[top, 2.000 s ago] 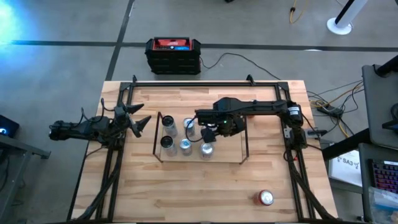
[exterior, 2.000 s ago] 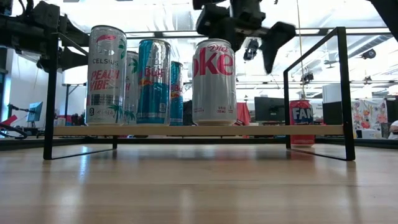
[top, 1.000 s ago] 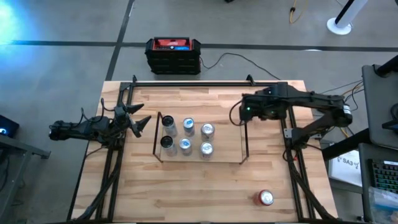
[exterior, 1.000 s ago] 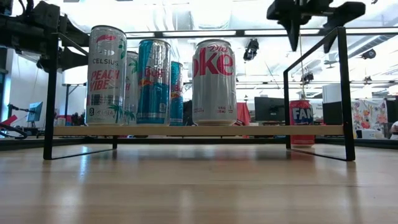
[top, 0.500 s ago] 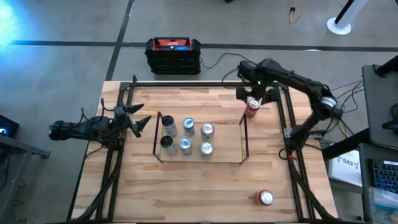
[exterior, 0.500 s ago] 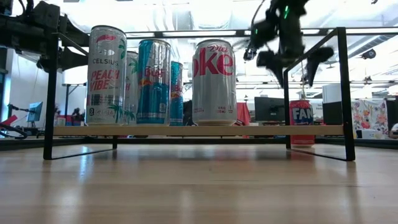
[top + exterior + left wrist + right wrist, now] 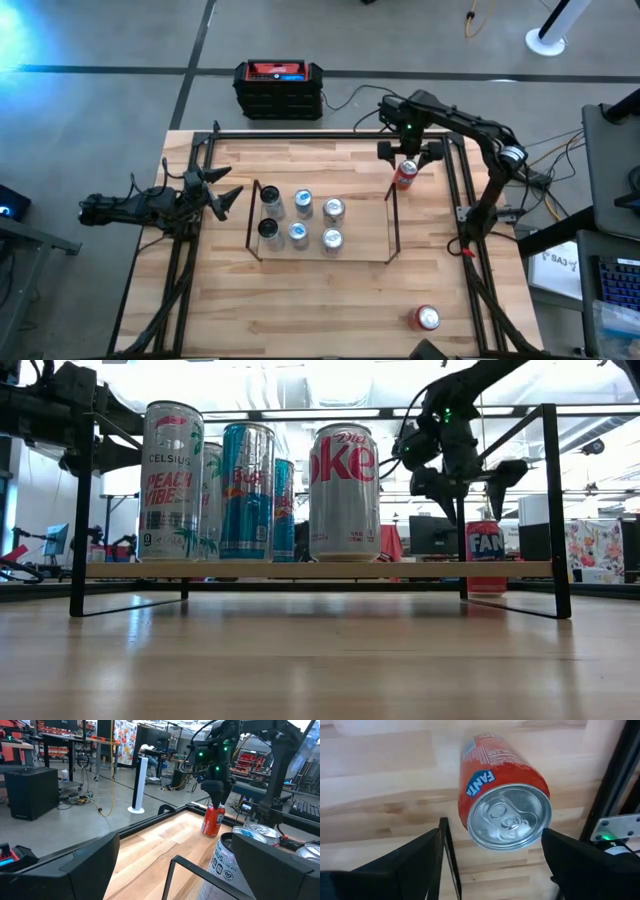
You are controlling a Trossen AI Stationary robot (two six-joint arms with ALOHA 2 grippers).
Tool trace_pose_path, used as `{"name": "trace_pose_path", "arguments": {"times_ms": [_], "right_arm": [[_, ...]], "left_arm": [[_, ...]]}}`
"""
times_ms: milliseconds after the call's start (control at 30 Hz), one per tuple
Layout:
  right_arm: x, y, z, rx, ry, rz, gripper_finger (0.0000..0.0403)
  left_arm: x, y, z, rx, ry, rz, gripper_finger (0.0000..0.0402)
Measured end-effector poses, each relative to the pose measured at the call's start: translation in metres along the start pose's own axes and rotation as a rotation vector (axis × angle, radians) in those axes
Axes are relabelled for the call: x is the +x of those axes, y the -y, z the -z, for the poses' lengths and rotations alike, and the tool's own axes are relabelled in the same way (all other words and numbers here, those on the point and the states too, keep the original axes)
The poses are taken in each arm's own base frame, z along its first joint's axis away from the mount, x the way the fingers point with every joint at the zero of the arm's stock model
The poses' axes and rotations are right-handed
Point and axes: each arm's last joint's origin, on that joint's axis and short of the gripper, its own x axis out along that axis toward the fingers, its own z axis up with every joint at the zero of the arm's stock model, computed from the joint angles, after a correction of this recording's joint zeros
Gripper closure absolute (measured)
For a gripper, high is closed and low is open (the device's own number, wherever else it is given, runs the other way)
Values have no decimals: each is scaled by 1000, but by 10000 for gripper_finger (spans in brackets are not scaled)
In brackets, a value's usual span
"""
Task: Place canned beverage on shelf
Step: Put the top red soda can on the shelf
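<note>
A: Left to right. Our left end effector (image 7: pixel 222 196) is parked off the left end of the shelf (image 7: pixel 360 245), fingers spread, holding nothing. No change there.

B: Shelf contents?

A: Six cans on the deck, all in the left two thirds; the Diet Coke can (image 7: pixel 344 492) is the rightmost in the low view. Right third of the deck is bare.

B: What changed?

A: Two seconds ago our right arm was over the shelf cans. It has since swung out past the right end frame to the far-right part of the bench (image 7: pixel 300 300). Right end effector (image 7: pixel 407 152) now hangs directly over the Fanta can (image 7: pixel 504 800), which stands upright on the bench just beyond the frame.

B: Gripping it?

A: No. Fingers are spread either side of the can top, not touching it. We read this as the approach for the next pick.

B: Pose?

A: Arm reaches across from the right side, wrist pointing straight down. Another red can (image 7: pixel 427 318) sits near the front-right corner, well apart.
</note>
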Motion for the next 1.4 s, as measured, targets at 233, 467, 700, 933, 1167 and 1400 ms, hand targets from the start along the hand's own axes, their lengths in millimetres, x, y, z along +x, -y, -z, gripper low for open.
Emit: {"name": "trace_pose_path", "arguments": {"times_ms": [233,467,700,933,1167,1400], "right_arm": [[-1,7,6,32,41,-34,74],[8,16,8,59,24,-13,74],[-2,13,9,38,75,-85,74],[-10,14,12,26,64,-81,74],[-11,15,13,25,55,-62,74],[1,14,9,24,36,-28,74]], "left_arm": [[0,0,0,0,0,0,33],[0,0,0,0,0,0,33],[0,0,0,0,0,0,33],[0,0,0,0,0,0,33],[0,0,0,0,0,0,33],[0,0,0,0,0,0,33]]}}
